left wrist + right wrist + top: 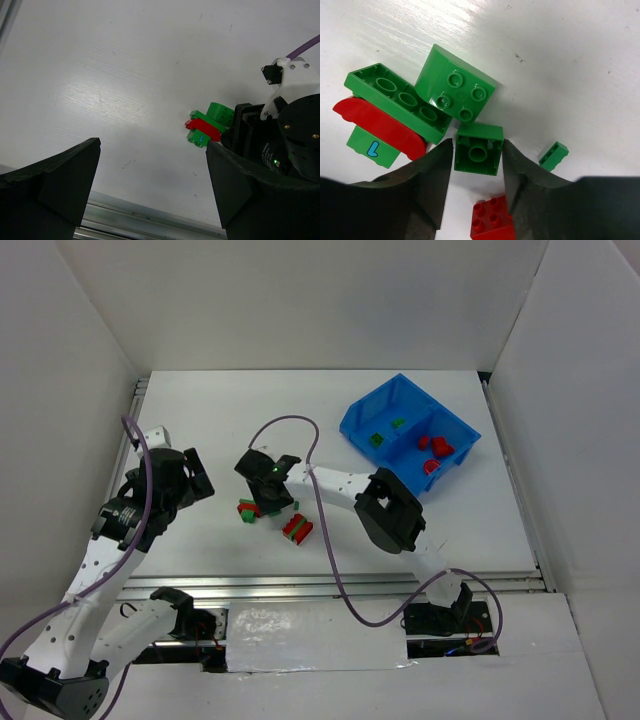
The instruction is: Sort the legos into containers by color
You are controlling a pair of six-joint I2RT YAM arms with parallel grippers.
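Inside the blue bin [365,405], green bricks [377,438] lie left, red bricks [440,449] right; right fingers [427,185] flank a square green brick [478,148], grip unclear; left fingers [55,185] spread.

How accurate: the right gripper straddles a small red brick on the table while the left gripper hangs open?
Colour is wrong: in the right wrist view the right gripper straddles a small green brick on the table; the left gripper hangs open.

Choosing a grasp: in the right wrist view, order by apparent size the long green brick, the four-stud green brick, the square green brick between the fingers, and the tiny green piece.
1. long green brick and four-stud green brick, too alike to rank.
2. square green brick.
3. tiny green piece.
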